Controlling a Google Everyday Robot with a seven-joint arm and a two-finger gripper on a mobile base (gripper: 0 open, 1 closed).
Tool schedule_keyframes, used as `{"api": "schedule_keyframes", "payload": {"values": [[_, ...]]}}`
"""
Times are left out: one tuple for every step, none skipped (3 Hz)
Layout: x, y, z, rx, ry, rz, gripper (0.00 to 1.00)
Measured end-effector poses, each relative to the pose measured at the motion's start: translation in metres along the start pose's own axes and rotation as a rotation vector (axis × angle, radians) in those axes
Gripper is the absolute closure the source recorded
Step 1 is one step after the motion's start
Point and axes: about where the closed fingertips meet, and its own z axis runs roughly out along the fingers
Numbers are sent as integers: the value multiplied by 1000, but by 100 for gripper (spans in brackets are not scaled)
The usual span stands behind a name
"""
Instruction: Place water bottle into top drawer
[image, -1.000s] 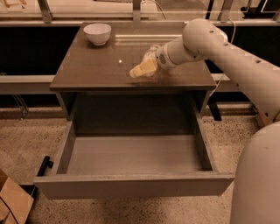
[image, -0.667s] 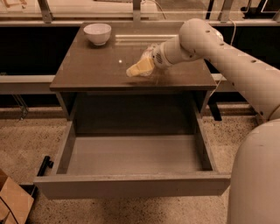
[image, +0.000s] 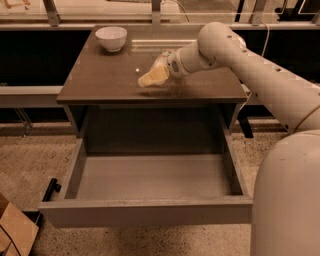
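My gripper is over the middle of the dark tabletop, reaching in from the right on the white arm. It is open at the water bottle, a small clear crinkled bottle that shows just behind the pale fingers, low over the table. The top drawer is pulled fully out below the table's front edge. Its grey floor holds nothing.
A white bowl stands at the table's back left corner. A cardboard box sits on the speckled floor at the lower left. A metal rail runs along the left, and the robot's white body fills the lower right.
My gripper has moved a little to the left over the tabletop, and the water bottle has gone with it. The drawer and the bowl have not moved.
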Motion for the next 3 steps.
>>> {"api": "schedule_keyframes", "payload": {"values": [[2, -11, 2, 24, 2, 22, 0], [7, -31, -3, 77, 6, 57, 1], [12, -40, -17, 124, 5, 62, 23]]}}
